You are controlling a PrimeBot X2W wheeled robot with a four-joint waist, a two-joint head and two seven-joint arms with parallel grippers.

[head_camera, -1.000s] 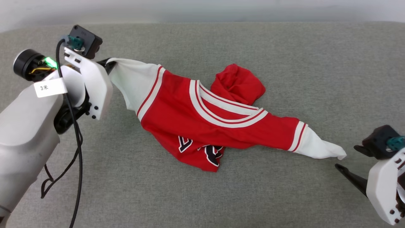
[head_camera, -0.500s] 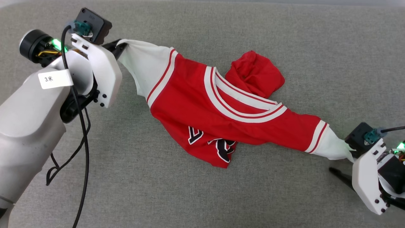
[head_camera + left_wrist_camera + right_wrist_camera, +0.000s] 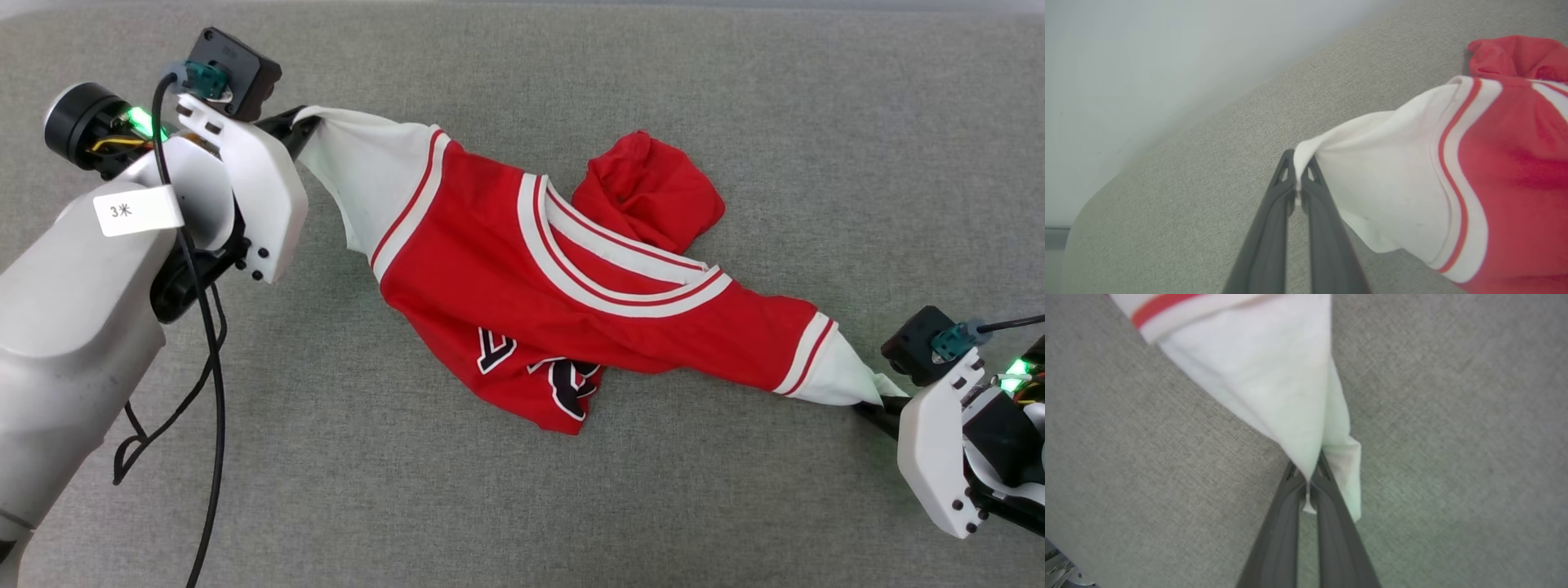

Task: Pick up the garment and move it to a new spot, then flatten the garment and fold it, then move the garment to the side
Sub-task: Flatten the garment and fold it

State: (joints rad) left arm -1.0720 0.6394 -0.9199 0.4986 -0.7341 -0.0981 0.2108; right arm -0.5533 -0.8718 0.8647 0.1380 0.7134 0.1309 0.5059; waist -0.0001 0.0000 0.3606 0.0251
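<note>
This seems to be a robot test room: a wide grey cloth-covered surface (image 3: 522, 506), a bare pale wall (image 3: 1126, 61) at 12 o'clock, a paper tag (image 3: 135, 211) and a loose black cable (image 3: 221, 408) at 9 o'clock.

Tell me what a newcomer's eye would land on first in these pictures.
The red garment with white sleeves lies stretched diagonally across the grey fabric surface, black lettering crumpled at its near edge. The left claw is shut on one sleeve tip at the far left, the right claw on the other at the near right.
</note>
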